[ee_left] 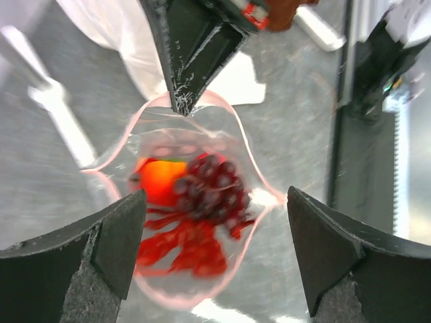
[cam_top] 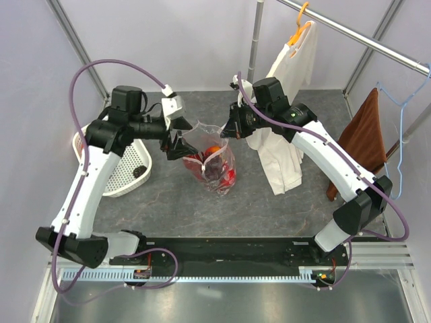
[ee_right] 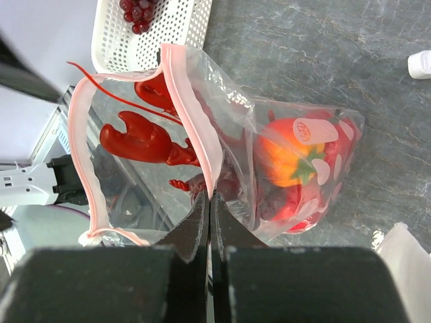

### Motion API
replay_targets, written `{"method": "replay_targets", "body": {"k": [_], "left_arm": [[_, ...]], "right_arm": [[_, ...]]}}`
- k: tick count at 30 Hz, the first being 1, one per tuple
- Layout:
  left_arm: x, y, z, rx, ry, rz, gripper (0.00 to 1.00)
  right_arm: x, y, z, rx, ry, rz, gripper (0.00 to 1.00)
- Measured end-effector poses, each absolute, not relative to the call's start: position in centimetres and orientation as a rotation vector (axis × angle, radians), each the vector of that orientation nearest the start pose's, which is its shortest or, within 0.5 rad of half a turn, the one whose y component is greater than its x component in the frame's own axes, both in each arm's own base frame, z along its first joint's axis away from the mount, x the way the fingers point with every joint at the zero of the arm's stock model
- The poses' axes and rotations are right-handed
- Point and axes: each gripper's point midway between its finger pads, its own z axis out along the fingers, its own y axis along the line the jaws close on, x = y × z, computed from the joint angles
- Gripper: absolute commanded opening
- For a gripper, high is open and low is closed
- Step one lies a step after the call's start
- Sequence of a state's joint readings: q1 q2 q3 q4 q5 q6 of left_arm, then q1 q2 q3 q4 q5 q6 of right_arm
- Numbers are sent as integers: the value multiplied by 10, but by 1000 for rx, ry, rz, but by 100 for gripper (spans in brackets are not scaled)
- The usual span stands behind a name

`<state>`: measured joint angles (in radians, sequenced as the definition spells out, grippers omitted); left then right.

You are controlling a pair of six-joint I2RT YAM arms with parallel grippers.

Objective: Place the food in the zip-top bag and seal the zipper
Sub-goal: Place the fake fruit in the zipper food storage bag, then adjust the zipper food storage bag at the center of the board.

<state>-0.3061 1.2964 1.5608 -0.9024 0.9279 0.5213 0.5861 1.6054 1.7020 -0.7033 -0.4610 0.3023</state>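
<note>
Several foods sit inside zip-top bag (cam_top: 214,168) on counter (cam_top: 283,215): bell pepper (ee_left: 160,182), grapes (ee_left: 212,192), chilli peppers (ee_left: 182,249); lower pieces blurred. Another grape bunch (ee_right: 137,9) in white basket (cam_top: 121,178); right claw (ee_right: 209,202) clamped on pink zipper (ee_right: 192,108); left claw (ee_left: 214,202) apart above mouth.

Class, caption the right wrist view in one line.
Right gripper pinches the zip-top bag by its pink zipper, toy food inside.
</note>
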Motion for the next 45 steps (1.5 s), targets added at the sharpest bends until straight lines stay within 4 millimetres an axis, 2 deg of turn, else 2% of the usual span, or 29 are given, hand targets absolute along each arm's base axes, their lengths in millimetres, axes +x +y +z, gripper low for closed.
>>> {"method": "replay_targets", "body": {"k": [4,7,9,11,13,20,21,24,29,30,31,32,33,37,39,42,43,45], "left_arm": [[233,-197,355,1410,1476,-696,84],[220,-181,343,1551,1417,-566,82],[216,-169,325,1649,1399,-478,81],[215,-160,309,1728,1392,-417,80],[218,-156,301,1784,1372,-373,77],[229,-154,295,1911,1242,-282,63],[230,-154,294,1919,1234,-279,56],[235,-155,288,1951,1214,-278,44],[237,-157,274,1991,1216,-280,30],[237,-159,272,1998,1208,-279,17],[236,-161,270,2005,1200,-279,8],[235,-163,269,2011,1194,-278,2],[233,-164,268,2018,1190,-275,2],[220,-177,273,2023,1173,-311,2],[211,-186,287,1991,1187,-354,2],[203,-202,318,1901,1218,-427,2],[202,-209,329,1860,1243,-464,2],[203,-216,340,1803,1293,-523,2]], "right_arm": [[307,312,301,-614,2194,997,0],[307,312,301,-625,2189,997,0],[306,313,302,-631,2187,1001,0],[305,313,302,-639,2184,1007,0],[304,314,302,-646,2182,1015,0],[300,316,304,-664,2177,1041,0],[300,316,304,-666,2176,1045,0],[299,317,305,-671,2170,1053,0],[296,320,307,-688,2162,1077,0],[295,321,308,-695,2159,1083,0],[294,323,310,-702,2152,1090,0],[293,324,312,-708,2146,1096,0],[292,326,315,-719,2135,1102,0],[289,335,322,-756,2107,1111,0],[288,341,325,-773,2096,1116,0],[291,351,333,-800,2061,1120,8],[292,354,336,-811,2046,1121,16],[292,358,340,-819,2029,1124,26]]}}
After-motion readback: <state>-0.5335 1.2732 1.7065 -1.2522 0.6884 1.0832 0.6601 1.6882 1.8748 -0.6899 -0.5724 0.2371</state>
